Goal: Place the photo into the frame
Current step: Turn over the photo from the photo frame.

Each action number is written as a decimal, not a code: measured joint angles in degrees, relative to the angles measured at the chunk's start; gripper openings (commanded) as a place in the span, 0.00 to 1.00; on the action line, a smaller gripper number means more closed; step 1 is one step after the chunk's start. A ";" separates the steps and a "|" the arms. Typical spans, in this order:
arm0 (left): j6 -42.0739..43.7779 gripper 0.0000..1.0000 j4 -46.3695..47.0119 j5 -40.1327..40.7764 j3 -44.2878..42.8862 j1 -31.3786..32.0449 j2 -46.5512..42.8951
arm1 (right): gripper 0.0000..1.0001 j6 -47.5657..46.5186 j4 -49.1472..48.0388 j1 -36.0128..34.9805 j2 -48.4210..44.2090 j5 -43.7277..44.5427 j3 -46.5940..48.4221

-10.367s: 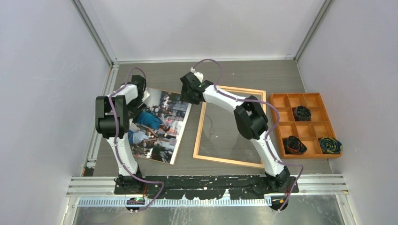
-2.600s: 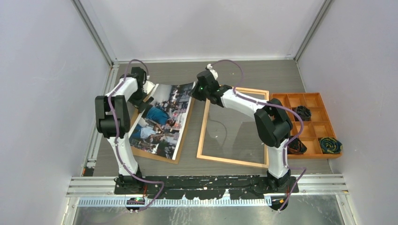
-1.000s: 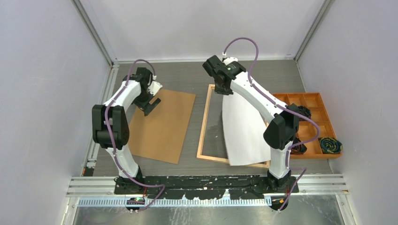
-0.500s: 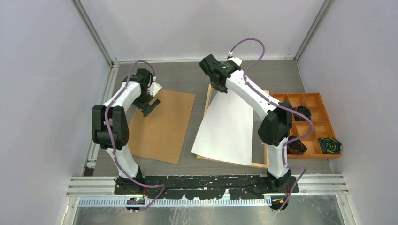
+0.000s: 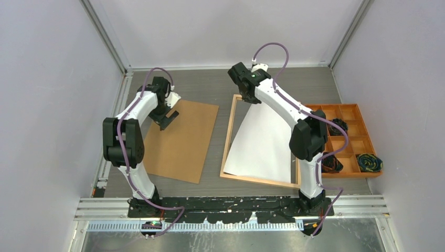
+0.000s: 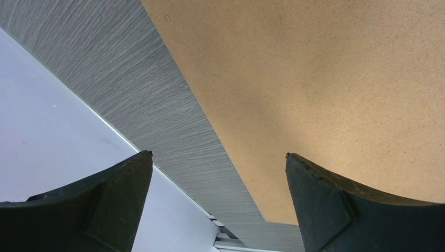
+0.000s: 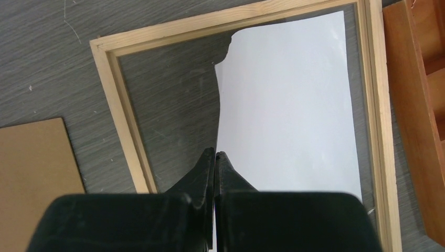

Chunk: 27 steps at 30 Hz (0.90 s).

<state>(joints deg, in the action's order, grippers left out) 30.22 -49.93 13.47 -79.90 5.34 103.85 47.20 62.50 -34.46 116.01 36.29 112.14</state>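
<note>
My right gripper is shut on the top edge of the photo. The sheet shows only its plain white back and hangs down from the jaws, curved. It hangs over the light-wood frame, and from above its lower end falls within the frame's border. The frame lies flat on the grey table. My left gripper stands open and empty over the far left corner of a brown board.
An orange compartment tray sits just right of the frame, with coiled cable bundles in some cells. The brown board lies left of the frame. Grey walls close in on both sides and at the back.
The hanging photo's lower end swung left past the frame's left rail, then back, and now falls inside the border. The right gripper closed, rose and moved right. The left arm rose a little and its gripper opened wider.
</note>
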 measured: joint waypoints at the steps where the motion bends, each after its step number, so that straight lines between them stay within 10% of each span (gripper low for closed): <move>1: 0.00 1.00 0.00 0.04 0.00 0.00 0.00 | 0.01 -0.63 -0.15 0.07 0.04 -0.04 -0.37; 27: 0.26 1.00 1.01 0.79 1.27 0.00 0.00 | 0.01 -6.99 -0.76 0.85 1.42 1.38 -3.50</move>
<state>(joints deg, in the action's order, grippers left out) 30.48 -48.93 14.26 -78.63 5.34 103.85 40.21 61.73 -33.61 117.43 37.67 108.64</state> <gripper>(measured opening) 0.996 0.019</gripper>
